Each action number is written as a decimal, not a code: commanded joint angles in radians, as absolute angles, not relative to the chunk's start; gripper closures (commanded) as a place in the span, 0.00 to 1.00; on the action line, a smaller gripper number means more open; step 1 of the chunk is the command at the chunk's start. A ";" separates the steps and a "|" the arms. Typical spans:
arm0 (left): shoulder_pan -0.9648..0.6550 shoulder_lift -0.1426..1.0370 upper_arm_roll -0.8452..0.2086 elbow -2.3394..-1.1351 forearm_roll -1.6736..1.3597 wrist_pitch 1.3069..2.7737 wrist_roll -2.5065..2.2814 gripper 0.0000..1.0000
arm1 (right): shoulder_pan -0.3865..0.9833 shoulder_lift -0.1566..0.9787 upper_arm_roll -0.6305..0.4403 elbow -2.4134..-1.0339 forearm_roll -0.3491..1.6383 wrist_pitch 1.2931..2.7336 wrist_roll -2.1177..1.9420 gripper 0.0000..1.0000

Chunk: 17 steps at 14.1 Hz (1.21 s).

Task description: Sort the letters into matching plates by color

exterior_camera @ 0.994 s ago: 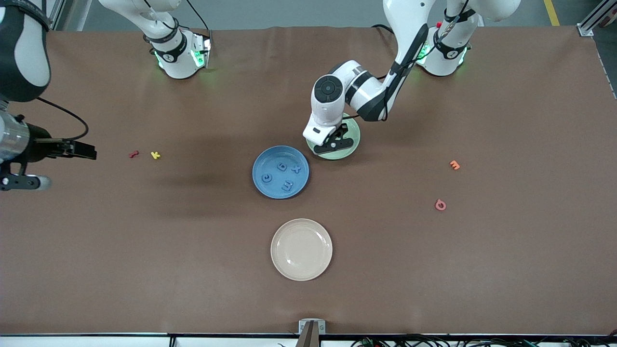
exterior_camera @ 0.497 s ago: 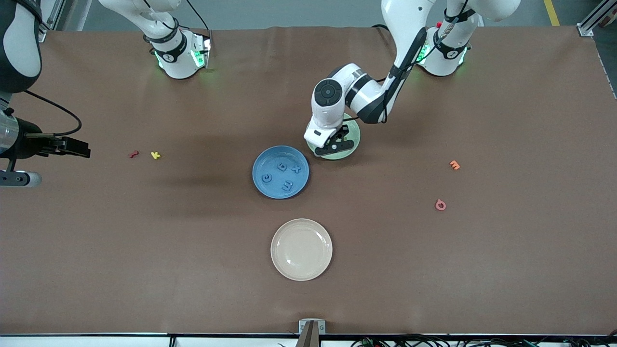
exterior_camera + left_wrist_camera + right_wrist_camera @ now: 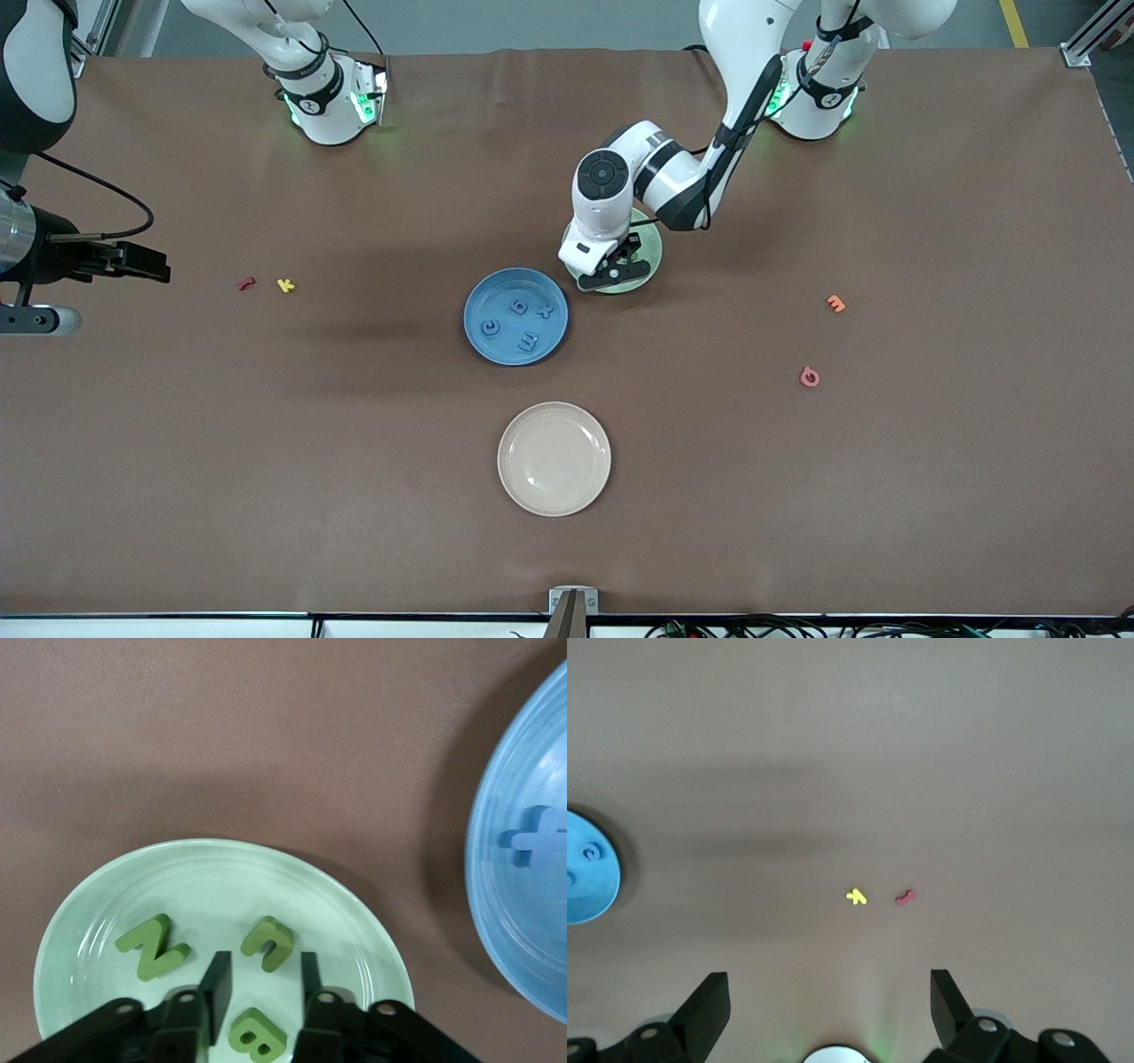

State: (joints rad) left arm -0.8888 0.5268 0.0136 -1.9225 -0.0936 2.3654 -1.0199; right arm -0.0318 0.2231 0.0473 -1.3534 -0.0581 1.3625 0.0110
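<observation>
Your left gripper (image 3: 261,992) hangs released over the pale green round plate (image 3: 89,904); a green foam letter B (image 3: 256,1035) lies flat between its fingers. Your right gripper (image 3: 828,1010) waits, spread wide.

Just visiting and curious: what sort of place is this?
Probably a robotics lab: two white arms bolted to a brown-covered table, the left claw over a pale green plate of green letters, cables along the edge.

The table (image 3: 266,461) is brown, one plate (image 3: 483,301) is blue with blue letters (image 3: 518,307), one plate (image 3: 204,877) is pale green with green letters (image 3: 152,947), another plate (image 3: 554,458) is cream, and loose letters are red (image 3: 245,283), yellow (image 3: 284,285), orange (image 3: 835,303) and pink (image 3: 809,377).
</observation>
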 commanded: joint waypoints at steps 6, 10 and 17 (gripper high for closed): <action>-0.842 0.466 0.026 -1.864 -0.074 2.330 -0.991 0.07 | -0.037 0.062 0.049 -1.428 -0.023 1.327 0.005 0.00; -0.753 0.353 0.026 -1.792 -0.075 2.134 -0.915 0.06 | -0.020 -0.008 0.040 -1.443 -0.023 1.316 0.005 0.00; -0.511 0.109 0.025 -1.764 -0.075 1.815 -0.612 0.01 | 0.018 -0.049 -0.034 -1.476 0.000 1.322 0.008 0.00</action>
